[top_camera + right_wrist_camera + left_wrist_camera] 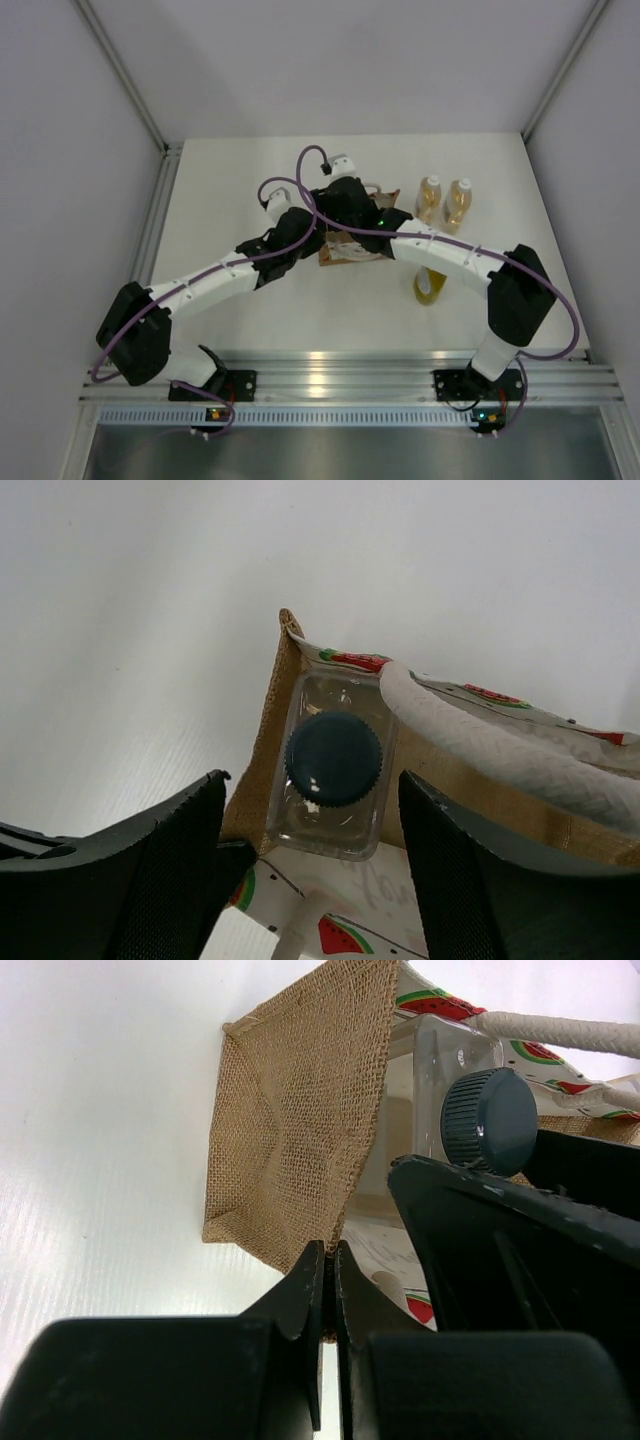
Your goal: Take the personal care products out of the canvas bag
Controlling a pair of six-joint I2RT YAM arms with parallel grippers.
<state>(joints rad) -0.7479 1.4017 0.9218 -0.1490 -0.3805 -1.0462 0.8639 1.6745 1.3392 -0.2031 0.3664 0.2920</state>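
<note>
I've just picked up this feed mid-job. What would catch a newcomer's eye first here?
Both arms meet over the canvas bag at mid-table. The left hand is shut on its burlap wall, and the open right hand straddles a clear bottle with a dark grey cap inside it. To the bag's right stand two amber bottles, with a yellow bottle nearer, partly hidden by the right arm.

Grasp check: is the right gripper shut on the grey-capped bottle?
No, the right gripper is open, fingers apart either side of the grey-capped bottle in the canvas bag.
</note>
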